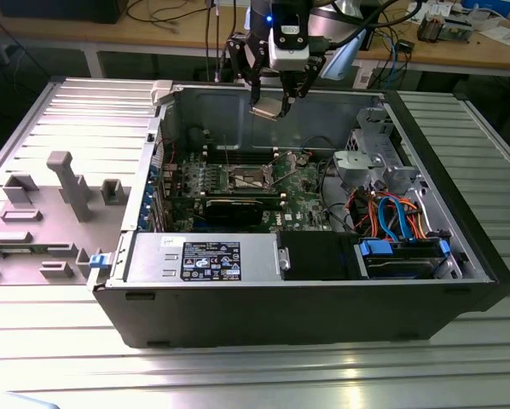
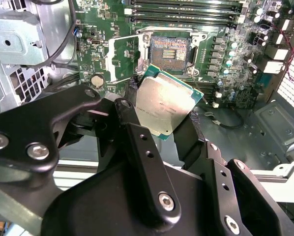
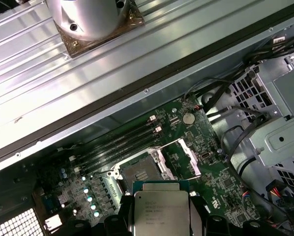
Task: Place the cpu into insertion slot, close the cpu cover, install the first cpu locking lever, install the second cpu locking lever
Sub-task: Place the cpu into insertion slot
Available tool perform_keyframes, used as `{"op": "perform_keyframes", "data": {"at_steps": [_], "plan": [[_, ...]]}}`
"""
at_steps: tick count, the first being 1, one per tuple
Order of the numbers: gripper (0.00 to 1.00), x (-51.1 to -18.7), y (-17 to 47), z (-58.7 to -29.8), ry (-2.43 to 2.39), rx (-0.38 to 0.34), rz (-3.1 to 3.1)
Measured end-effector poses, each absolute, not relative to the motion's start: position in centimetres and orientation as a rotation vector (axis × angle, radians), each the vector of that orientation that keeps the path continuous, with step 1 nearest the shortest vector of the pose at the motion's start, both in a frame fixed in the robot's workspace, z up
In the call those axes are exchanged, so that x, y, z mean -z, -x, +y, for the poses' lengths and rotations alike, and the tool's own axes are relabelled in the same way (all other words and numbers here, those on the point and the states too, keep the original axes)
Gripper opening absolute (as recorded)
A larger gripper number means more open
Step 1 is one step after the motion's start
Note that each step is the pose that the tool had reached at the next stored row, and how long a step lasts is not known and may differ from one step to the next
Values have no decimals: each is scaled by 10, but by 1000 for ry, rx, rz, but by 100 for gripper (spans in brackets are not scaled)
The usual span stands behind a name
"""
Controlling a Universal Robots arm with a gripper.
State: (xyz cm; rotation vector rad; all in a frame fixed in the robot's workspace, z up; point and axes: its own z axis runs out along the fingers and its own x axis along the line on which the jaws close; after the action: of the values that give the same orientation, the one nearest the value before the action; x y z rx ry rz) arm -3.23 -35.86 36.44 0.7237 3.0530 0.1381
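Clamping of the cpu (image 2: 166,105) by the hand (image 2: 159,118) is seen in the second wrist view; the chip is gripped at two opposite edges, with its dull silver top and its green rim exposed. In the exterior view the hand (image 1: 272,100) is held well above the insertion slot (image 1: 246,177), about level with the upper edge of the open computer case (image 1: 281,307); the cpu (image 1: 267,109) is carried beneath it. The insertion slot (image 2: 169,49) is uncovered and its contact field is laid bare. The cpu cover (image 2: 122,56) is swung open and is found just beside the insertion slot, joined at one edge of it; green motherboard (image 2: 225,73) is seen through its window. In the first wrist view the cpu (image 3: 161,214) is shown near the insertion slot (image 3: 139,173) but apart from it; the cpu cover (image 3: 181,157) is raised at the insertion slot's side. Long black memory slots (image 2: 186,10) are ranged beside the insertion slot, on the side away from the cpu; a round coin cell (image 2: 97,79) is set beyond the cpu cover from the insertion slot. The computer case is laid on its side on a ribbed metal table (image 1: 238,375); a grey plastic fixture (image 1: 67,183) is placed on the table well apart from the insertion slot, toward the exterior view's left.
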Motion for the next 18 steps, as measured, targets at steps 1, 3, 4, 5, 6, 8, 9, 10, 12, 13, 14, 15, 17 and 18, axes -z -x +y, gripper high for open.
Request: {"op": "perform_keyframes", "data": {"at_steps": [1, 3, 4, 5, 6, 8, 9, 10, 12, 13, 14, 15, 17, 18], "plan": [[54, -364, 32, -359, -724, -138, 3053], [54, -364, 32, -359, -730, -138, 3051], [54, -364, 32, -359, -735, -138, 3050], [54, -364, 32, -359, -742, -138, 3048], [54, -364, 33, -359, -747, -138, 3047], [54, -364, 33, -359, -767, -138, 3041], [54, -364, 33, -359, -776, -138, 3038], [54, -364, 33, -359, -786, -138, 3036], [54, -364, 33, -359, -799, -138, 3032], [54, -364, 33, -359, -805, -138, 3030], [54, -364, 33, -359, -812, -138, 3028], [54, -364, 33, -359, -818, -138, 3026], [54, -364, 33, -359, -832, -138, 3022], [54, -364, 33, -359, -841, -138, 3019]]}}
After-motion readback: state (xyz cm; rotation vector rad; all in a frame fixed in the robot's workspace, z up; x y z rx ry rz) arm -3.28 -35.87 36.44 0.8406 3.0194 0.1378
